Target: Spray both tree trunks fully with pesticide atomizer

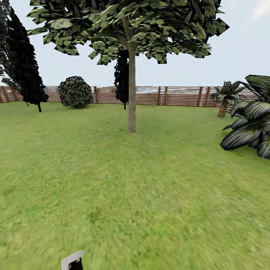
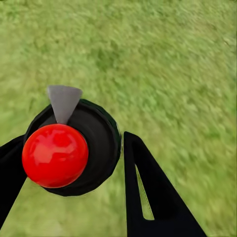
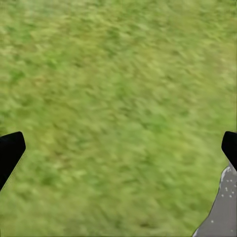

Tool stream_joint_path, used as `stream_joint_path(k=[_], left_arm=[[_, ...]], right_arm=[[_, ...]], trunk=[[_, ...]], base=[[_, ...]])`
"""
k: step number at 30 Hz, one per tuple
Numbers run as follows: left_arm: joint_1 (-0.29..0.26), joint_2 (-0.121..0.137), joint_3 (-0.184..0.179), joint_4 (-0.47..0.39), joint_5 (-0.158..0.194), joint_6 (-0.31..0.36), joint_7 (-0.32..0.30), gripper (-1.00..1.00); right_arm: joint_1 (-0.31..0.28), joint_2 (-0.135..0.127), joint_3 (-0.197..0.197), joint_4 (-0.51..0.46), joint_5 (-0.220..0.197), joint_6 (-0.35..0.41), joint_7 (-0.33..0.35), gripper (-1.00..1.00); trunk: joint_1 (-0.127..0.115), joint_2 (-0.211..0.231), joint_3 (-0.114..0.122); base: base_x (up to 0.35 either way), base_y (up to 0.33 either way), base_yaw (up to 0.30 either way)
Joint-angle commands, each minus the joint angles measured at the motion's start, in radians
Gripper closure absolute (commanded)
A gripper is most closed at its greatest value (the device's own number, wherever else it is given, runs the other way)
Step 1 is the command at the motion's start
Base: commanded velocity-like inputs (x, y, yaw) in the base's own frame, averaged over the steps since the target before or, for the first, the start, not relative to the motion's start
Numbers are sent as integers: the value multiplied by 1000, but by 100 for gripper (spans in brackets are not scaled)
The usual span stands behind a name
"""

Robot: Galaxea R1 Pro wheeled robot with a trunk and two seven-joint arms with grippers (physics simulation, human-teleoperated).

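1. My left pincer (image 2: 74, 163) is clamped on the pesticide atomizer (image 2: 74, 148): in the left wrist view its round black body with a red ball on it and a short grey nozzle sits between my two black fingers (image 2: 153, 197), above the grass.
2. In the head view a grey and black piece of my left arm pokes up at the bottom edge, left of centre.
3. My right pincer (image 3: 118, 153) stands wide apart, with its two black fingertips (image 3: 10, 150) at the edges of the right wrist view and blurred lawn (image 3: 118, 98) between them.
4. One tree (image 1: 127, 30) stands ahead on the lawn, its grey-brown tree trunk (image 1: 132, 97) straight and bare up to a blocky green canopy.
5. Behind it runs the brown slatted fence (image 1: 176, 95), with a round bush (image 1: 75, 92) and a dark, near-black tree (image 1: 24, 71) to the left.
6. To the right stand a short palm (image 1: 225, 99) and a large striped-leaf plant (image 1: 253, 120).
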Motion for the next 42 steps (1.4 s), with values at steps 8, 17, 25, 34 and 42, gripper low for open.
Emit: stream_joint_path(k=[8, 17, 25, 34, 42], left_arm=[[0, 1, -8, 0, 6, -4, 7, 100], [0, 1, -8, 0, 5, -4, 7, 100], [0, 1, -8, 0, 5, -4, 7, 100], [0, 1, -7, 1, 5, -4, 7, 100], [0, 2, -9, -3, 6, -4, 7, 100]], right_arm=[[0, 0, -3, 1, -2, -4, 5, -100], [0, 0, -3, 1, -1, -4, 5, -100], [0, 0, -2, 1, -1, -4, 5, -100], [0, 0, -2, 1, -1, -4, 5, -100], [0, 0, -1, 1, -1, -4, 6, -100]], trunk=[[1, -1, 0], [1, -1, 0], [1, -1, 0], [1, -1, 0], [1, -1, 0]], base=[[334, 0, 0], [334, 0, 0], [334, 0, 0], [334, 0, 0], [334, 0, 0]])
